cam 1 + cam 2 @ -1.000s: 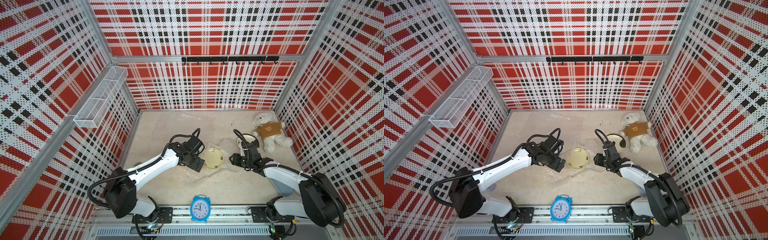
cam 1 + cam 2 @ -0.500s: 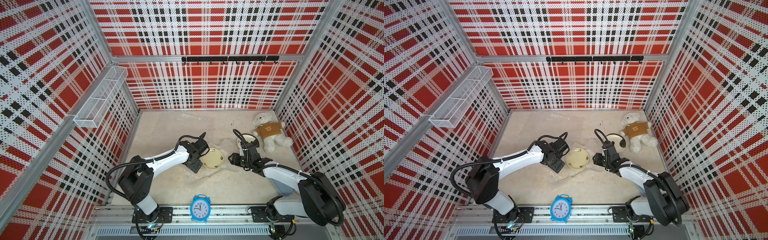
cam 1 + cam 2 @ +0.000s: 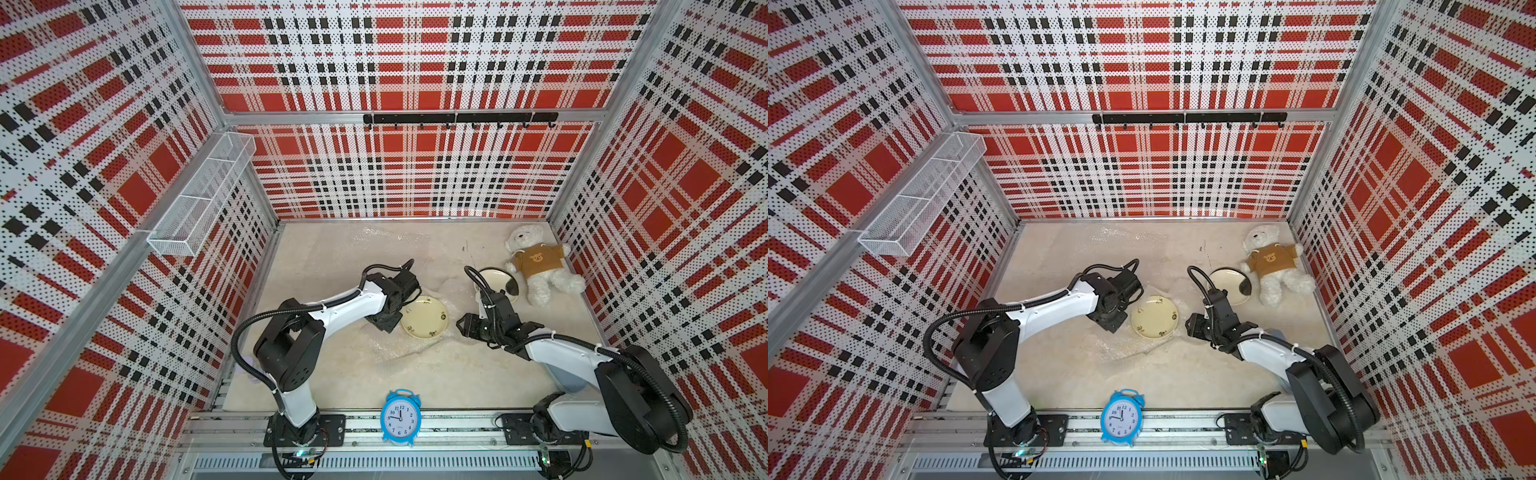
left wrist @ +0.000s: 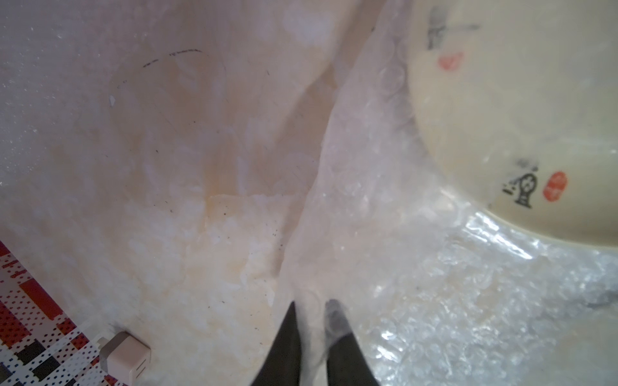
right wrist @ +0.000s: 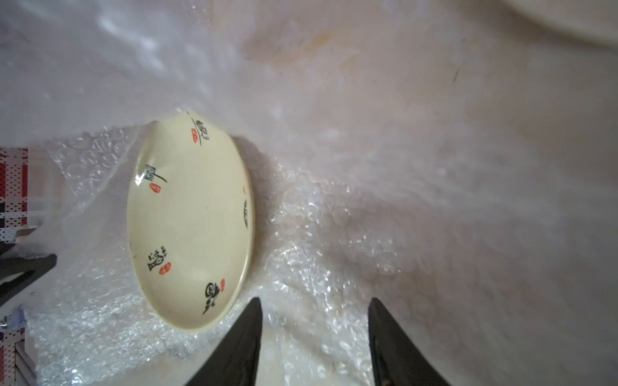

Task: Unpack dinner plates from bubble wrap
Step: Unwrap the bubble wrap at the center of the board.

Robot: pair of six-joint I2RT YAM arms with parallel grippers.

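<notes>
A cream dinner plate [image 3: 424,317] [image 3: 1154,316] with small dark marks lies bare on top of a crinkled bubble wrap [image 3: 397,349] sheet mid-table. My left gripper [image 3: 388,326] [image 4: 312,302] sits low at the plate's left side, shut on the edge of the bubble wrap [image 4: 351,207], which runs up between its fingers. To the right of that plate [image 5: 190,220], my right gripper [image 3: 465,326] [image 5: 315,299] hovers open over the wrap, holding nothing. A second plate [image 3: 496,282] with a dark rim lies beside the teddy bear.
A white teddy bear [image 3: 536,266] in a brown shirt lies at the back right. A blue alarm clock [image 3: 400,417] stands at the front edge. Another clear bubble sheet [image 3: 374,237] lies flat near the back wall. A wire basket [image 3: 203,199] hangs on the left wall.
My left gripper has come down against the plate's left side and closed from wide open onto the wrap's edge. The right arm has stayed still.
</notes>
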